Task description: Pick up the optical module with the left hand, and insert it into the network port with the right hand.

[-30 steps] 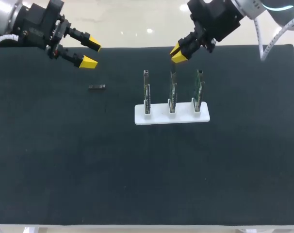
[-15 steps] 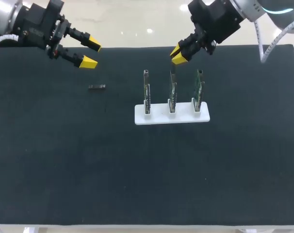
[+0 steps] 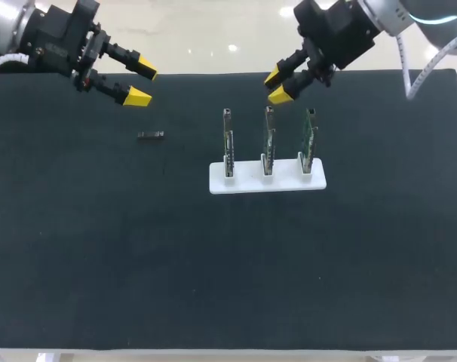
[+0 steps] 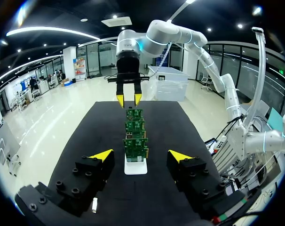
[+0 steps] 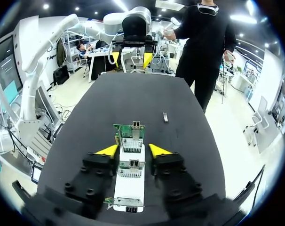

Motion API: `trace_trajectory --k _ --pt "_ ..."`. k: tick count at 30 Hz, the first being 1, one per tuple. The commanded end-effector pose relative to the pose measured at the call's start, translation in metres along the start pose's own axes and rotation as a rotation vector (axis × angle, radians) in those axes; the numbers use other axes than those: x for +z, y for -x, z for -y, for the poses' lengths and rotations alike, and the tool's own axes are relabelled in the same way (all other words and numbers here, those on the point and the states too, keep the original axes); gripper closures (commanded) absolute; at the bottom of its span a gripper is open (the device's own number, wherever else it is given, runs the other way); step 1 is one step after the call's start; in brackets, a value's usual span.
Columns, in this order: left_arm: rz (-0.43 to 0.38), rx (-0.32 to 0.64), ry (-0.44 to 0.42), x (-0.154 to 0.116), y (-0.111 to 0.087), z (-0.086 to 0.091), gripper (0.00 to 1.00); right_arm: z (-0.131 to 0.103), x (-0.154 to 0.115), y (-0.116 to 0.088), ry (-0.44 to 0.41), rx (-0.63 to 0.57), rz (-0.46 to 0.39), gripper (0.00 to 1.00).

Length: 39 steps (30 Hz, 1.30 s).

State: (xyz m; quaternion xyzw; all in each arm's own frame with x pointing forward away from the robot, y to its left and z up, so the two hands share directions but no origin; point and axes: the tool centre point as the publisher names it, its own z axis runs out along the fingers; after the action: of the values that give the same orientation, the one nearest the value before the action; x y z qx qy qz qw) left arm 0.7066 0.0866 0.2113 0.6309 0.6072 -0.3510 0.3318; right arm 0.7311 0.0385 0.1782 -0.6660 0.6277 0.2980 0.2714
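The optical module [image 3: 150,135], a small dark bar, lies flat on the black table left of the boards. It also shows as the module [image 5: 165,117] beyond my right fingers. My left gripper [image 3: 142,83] hangs open and empty above and behind it; its own view shows the left gripper [image 4: 140,155] pointed down the row of boards. Three upright circuit boards with network ports stand in a white holder [image 3: 243,183]. My right gripper [image 3: 277,85] is open just above and behind the middle board [image 3: 268,139]. In the right wrist view the right gripper [image 5: 133,150] straddles the middle board [image 5: 130,168], holding nothing.
The left board [image 3: 227,143] and right board [image 3: 309,139] flank the middle one closely. The black mat [image 3: 213,264] stretches wide in front of the holder, and its rear edge runs just behind both grippers.
My right gripper's fingers have spread apart over the middle board. The left arm and the module have not moved.
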Motion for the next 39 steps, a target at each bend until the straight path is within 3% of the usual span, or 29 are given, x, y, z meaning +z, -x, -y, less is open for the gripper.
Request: trace_trajectory --k 1,3,4,5,39 --pt "-0.004 -0.001 -0.001 0.000 0.001 -0.001 0.00 -0.004 -0.003 0.003 -0.003 0.005 -0.006 0.51" --pt "-0.004 -0.001 -0.001 0.000 0.001 -0.001 0.00 -0.004 -0.003 0.003 -0.003 0.006 -0.007 0.58" --pt "-0.004 -0.001 -0.001 0.000 0.001 -0.001 0.00 -0.004 -0.003 0.003 -0.003 0.006 -0.007 0.67" --pt "-0.004 -0.001 -0.001 0.000 0.001 -0.001 0.00 -0.005 -0.003 0.002 -0.004 0.007 -0.008 0.99" --pt "-0.004 -0.001 -0.001 0.000 0.001 -0.001 0.00 -0.002 0.020 -0.019 -0.040 -0.024 0.008 1.00"
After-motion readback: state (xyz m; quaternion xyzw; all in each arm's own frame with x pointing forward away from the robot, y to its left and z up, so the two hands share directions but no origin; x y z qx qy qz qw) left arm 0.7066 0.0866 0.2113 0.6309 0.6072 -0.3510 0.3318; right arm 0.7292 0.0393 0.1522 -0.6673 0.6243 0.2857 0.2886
